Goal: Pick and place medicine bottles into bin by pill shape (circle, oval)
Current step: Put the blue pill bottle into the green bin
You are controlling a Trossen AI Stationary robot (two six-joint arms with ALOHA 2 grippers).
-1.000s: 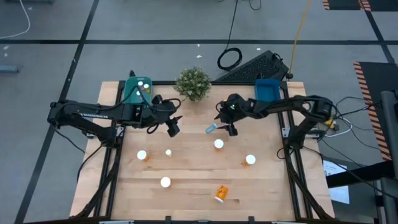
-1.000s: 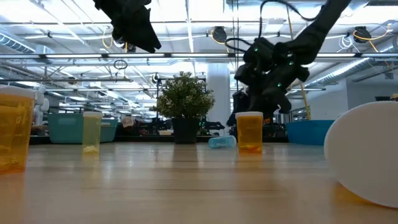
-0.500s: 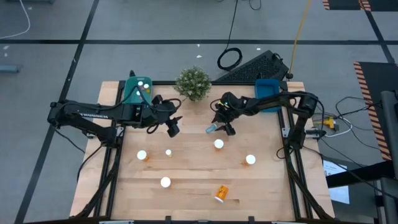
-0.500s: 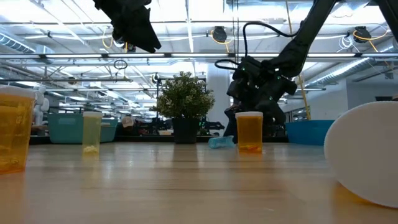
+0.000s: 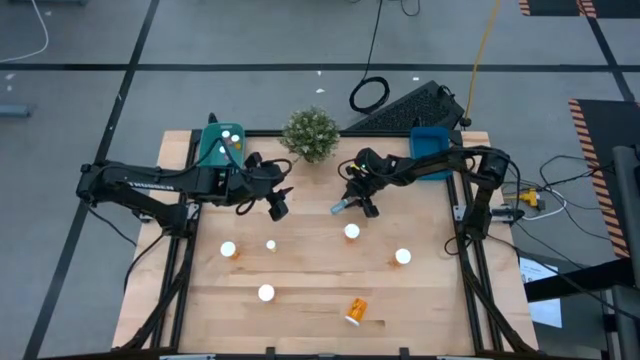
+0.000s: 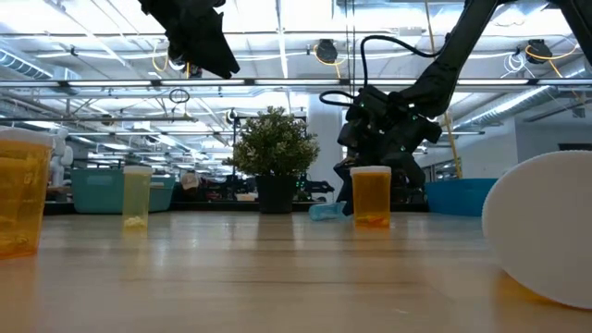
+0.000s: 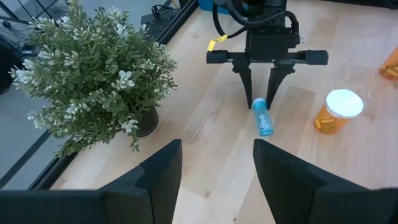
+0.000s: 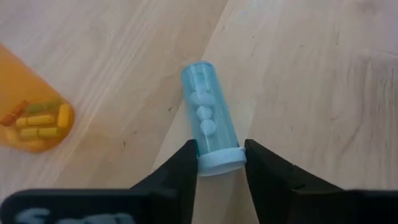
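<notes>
Your right gripper [image 8: 217, 177] had dropped from its raised spot over the table down to the board within the last second, and it then sat low with its fingers closed on the light blue bottle [image 8: 208, 127]. That meant the reach was finished and the lift came next, by my reading. The bottle lay on its side on the wood, cap end between your fingertips [image 8: 180, 171] (both pads looked pressed against it), its body pointing away from the wrist with pale round pills showing through. Just beside it stood an orange bottle [image 8: 31, 121] holding long capsules. Farther off, your left gripper [image 5: 278, 203] hung open above the table and had not moved, near the potted plant [image 5: 310, 132]. The blue bin [image 5: 431, 146] sat at the far right corner and the teal bin [image 5: 219, 146] at the far left.
</notes>
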